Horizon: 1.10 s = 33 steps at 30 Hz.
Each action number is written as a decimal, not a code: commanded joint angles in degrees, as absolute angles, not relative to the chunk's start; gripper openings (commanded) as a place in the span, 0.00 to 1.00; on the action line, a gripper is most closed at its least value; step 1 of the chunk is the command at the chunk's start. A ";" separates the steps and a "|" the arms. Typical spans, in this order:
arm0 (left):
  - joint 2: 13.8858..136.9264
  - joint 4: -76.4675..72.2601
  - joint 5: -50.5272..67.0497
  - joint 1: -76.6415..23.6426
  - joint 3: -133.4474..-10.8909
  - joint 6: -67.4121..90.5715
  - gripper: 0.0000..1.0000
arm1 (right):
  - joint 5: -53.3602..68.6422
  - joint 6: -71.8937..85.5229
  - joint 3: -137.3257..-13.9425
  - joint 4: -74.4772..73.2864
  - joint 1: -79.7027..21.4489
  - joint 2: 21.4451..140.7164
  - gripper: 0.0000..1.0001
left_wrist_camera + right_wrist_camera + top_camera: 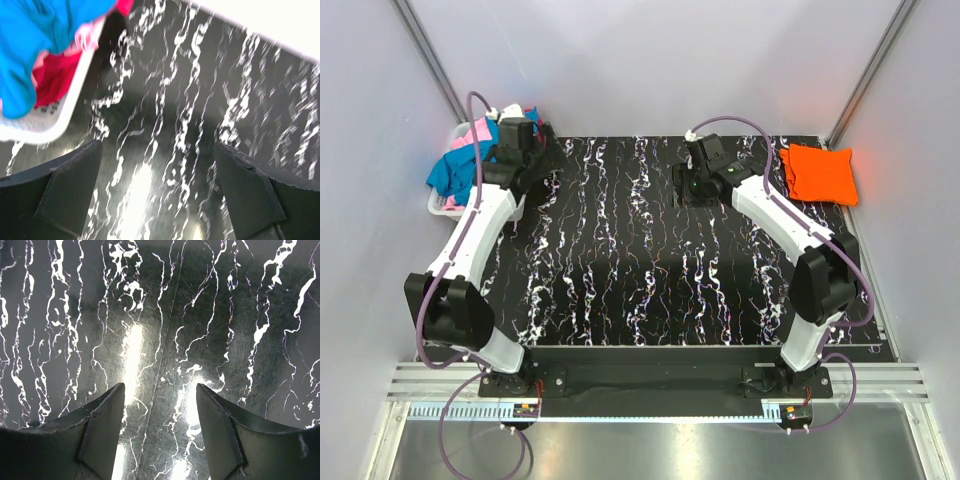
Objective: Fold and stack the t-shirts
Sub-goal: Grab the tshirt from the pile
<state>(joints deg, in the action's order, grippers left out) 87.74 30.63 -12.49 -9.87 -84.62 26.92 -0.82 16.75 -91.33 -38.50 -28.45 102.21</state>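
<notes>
The unfolded t-shirts sit heaped in the white slatted basket [440,208] at the far-left corner, on the black marbled mat [640,270]. The turquoise t-shirt [450,172] lies on top and spills toward the basket's left rim, with the pink t-shirt [468,135] behind it. The magenta t-shirt [55,75] shows underneath in the left wrist view. All three are crumpled, so none has a readable long axis. The left gripper [157,147] hangs over the mat just beside the basket, its jaws wide apart and holding nothing. From this gripper the heap lies up and to the left, with the turquoise cloth the closest part. The left arm is plainly the nearer one, so the next pick looks like its job: a short swing over the rim and down onto the blue fabric. The basket's wall stands between the fingers and the lower shirts, so a grasp from above seems safer than one from the side. The turquoise shirt may also drag the pink one out with it. The right gripper [160,387] hovers over bare mat near the far edge, jaws likewise parted and empty, well apart from the basket. The orange t-shirt [820,172] lies folded flat at the far-right corner, to the right of that gripper, and appears to be the base of the stack.
</notes>
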 commanded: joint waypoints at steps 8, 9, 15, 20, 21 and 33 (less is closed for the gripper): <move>98.16 31.10 -6.50 -0.09 -97.19 29.44 0.99 | -2.11 14.68 -99.12 -38.04 -28.83 106.34 0.67; 99.13 32.51 -7.29 1.39 -98.51 28.83 0.99 | -1.59 14.76 -99.40 -38.14 -28.92 106.96 0.67; 106.95 34.28 -9.39 7.38 -104.94 31.19 0.73 | -0.97 15.38 -98.97 -37.79 -28.83 109.25 0.66; 112.14 35.07 -11.77 10.28 -108.01 31.55 0.66 | -0.88 15.21 -99.58 -37.88 -28.83 110.56 0.67; 113.80 35.16 -11.86 10.63 -108.80 31.20 0.66 | -1.05 15.12 -100.80 -38.23 -28.83 111.26 0.67; 120.94 35.42 -9.85 10.99 -113.38 30.49 0.19 | -1.49 15.82 -106.61 -42.18 -28.83 116.89 0.66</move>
<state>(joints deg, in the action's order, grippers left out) 121.97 36.49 -10.70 10.94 -110.24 30.50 -0.89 15.70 -103.26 -40.62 -28.45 116.07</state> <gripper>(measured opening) 0.269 0.666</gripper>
